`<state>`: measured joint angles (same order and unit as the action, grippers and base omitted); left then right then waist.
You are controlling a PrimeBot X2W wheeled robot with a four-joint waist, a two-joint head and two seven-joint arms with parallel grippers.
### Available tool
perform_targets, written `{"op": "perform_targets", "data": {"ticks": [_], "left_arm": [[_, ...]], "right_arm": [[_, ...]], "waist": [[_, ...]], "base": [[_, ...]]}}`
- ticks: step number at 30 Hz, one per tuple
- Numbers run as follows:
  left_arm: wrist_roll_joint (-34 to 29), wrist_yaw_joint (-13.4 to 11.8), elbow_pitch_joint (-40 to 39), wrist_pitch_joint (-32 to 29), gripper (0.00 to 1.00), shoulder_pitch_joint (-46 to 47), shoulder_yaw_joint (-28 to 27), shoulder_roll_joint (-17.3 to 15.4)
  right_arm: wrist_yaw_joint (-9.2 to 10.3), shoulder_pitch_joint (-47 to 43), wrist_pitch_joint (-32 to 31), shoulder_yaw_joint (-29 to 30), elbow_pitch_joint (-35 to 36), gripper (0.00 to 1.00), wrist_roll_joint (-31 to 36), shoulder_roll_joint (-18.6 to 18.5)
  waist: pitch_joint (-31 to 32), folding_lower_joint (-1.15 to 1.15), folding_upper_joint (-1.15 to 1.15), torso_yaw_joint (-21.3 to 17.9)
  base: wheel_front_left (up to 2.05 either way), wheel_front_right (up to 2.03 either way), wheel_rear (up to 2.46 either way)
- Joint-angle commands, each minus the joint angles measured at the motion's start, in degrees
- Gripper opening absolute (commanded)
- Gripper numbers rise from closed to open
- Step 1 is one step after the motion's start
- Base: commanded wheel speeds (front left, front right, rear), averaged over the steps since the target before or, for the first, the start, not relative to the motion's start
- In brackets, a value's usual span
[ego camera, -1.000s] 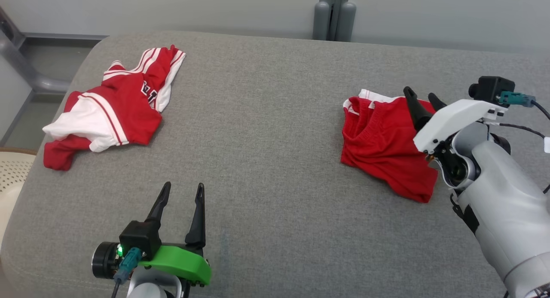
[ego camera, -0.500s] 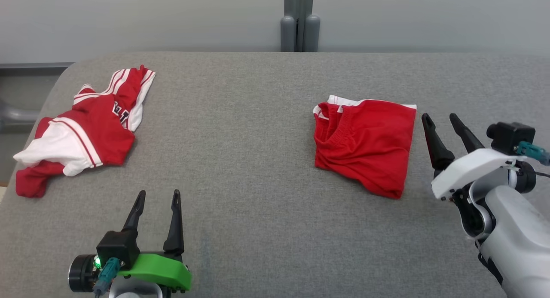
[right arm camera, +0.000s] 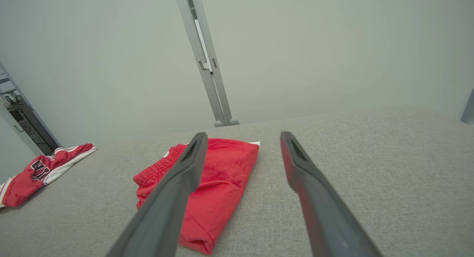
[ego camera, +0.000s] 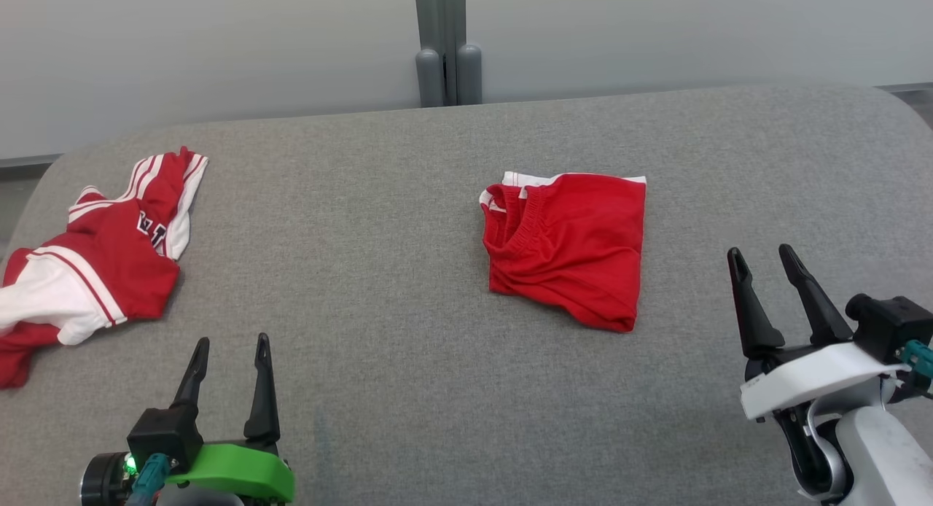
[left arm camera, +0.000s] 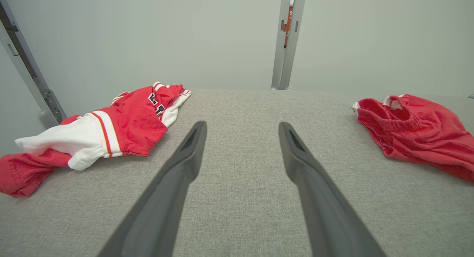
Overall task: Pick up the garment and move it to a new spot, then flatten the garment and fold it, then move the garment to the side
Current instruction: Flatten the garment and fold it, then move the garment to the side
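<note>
A grey padded surface (ego camera: 408,345) with rounded corners fills the foreground. Behind its far edge stand a plain pale wall (ego camera: 219,47) and a grey upright post (ego camera: 446,39).

The left gripper (ego camera: 232,340) sits at the near edge, left of the middle, on a wrist with a green cover. Its two dark fingers point toward the far edge and are spread apart with nothing between them. In the left wrist view the left gripper (left arm camera: 242,125) shows bare grey fabric between and under the fingers.

The right gripper (ego camera: 762,252) stands near the near right corner on a white-covered wrist, tilted a little to the left. Its fingers are likewise spread wide and hold nothing. In the right wrist view the right gripper (right arm camera: 242,134) is raised above the surface and aimed at the far edge.

The folded red garment (ego camera: 568,247) lies flat as a roughly square packet right of the middle of the surface, clear of both grippers and nearer the right one. Its gathered waistband faces left, and a strip of white trim runs along its far side. It shows again in both wrist views (left arm camera: 418,131) (right arm camera: 222,179).

A crumpled red-and-white jersey (ego camera: 95,258) lies at the left edge, well apart from the folded piece, with dark lettering partly hidden in its folds (left arm camera: 122,123) (right arm camera: 37,173).
</note>
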<state>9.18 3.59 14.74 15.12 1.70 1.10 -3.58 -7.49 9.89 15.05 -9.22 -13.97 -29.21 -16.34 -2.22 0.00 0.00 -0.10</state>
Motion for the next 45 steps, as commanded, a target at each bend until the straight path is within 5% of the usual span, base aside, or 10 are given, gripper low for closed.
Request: {"op": "perform_targets", "data": {"ticks": [1,18,45], "left_arm": [[-0.91,0.33,-0.26,0.03,1.0,-0.9,-0.52,-0.45],[-1.77,1.12,-0.1,0.03,1.0,-2.05,-2.62,-0.88],[-2.45,1.83,-0.22,0.03,1.0,-3.08,-3.46,-0.36]], "right_arm": [[0.0,-1.52,0.16,0.82,1.53,1.0,1.49,0.3],[0.0,-12.29,0.17,8.15,9.96,1.0,9.35,6.33],[0.0,-12.63,0.17,8.62,5.97,1.0,14.85,7.3]], "waist": [[0.46,0.0,0.0,-0.59],[2.54,0.0,0.0,0.25],[3.13,0.0,0.0,1.46]], "base": [[0.0,0.0,0.0],[0.0,0.0,0.0],[0.0,0.0,0.0]]}}
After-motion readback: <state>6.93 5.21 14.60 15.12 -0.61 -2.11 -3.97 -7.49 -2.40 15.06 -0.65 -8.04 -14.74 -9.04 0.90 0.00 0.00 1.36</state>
